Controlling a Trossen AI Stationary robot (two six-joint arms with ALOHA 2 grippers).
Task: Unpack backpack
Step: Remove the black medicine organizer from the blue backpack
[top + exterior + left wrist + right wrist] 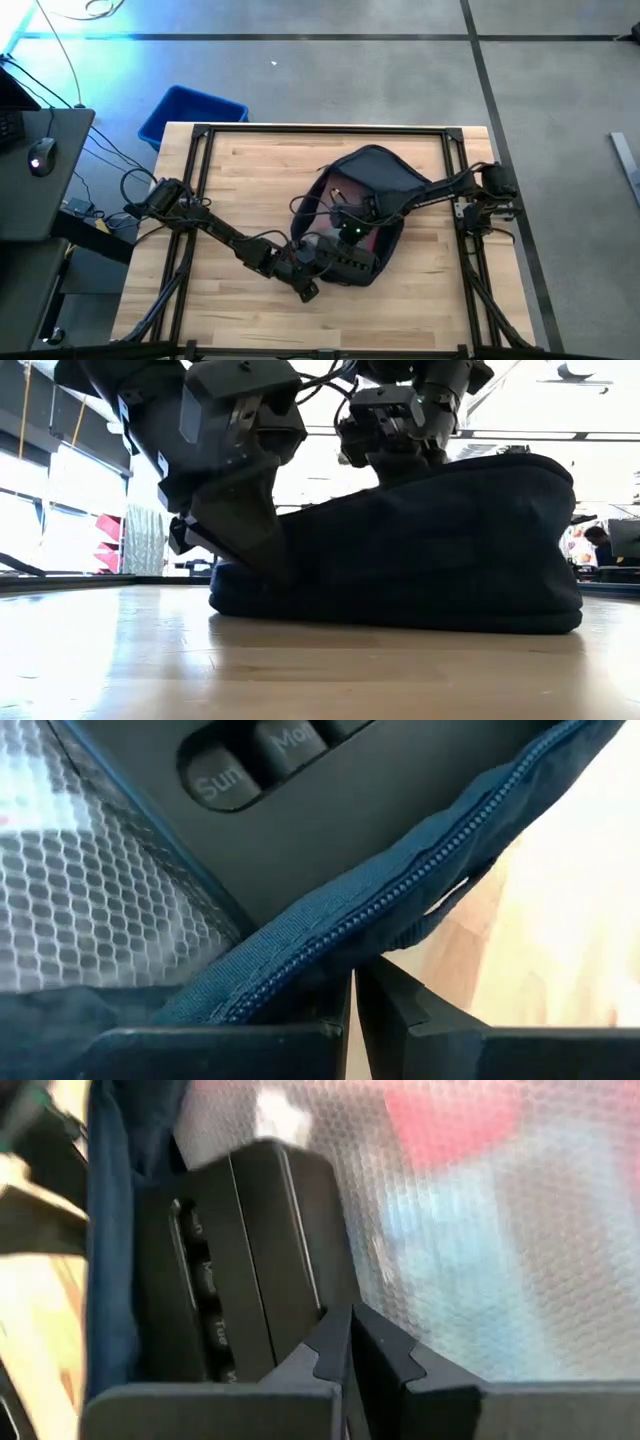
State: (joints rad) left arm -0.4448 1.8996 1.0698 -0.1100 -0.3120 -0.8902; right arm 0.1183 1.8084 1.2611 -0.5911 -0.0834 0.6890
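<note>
**Two clenched grippers at the backpack's opening**

Both arms are gathered over the backpack (372,196), which lies open near the middle of the tabletop (250,190). The left gripper (357,982) is clenched on the zipper edge (400,885), apparently pinching it. The right gripper (349,1328) is clenched empty inside, beside a black box (250,1260). Emptying is judged barely begun; next, opened fingers and a grasp on the box are called for.

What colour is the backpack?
Dark navy blue backpack; the low view shows it best.
</note>
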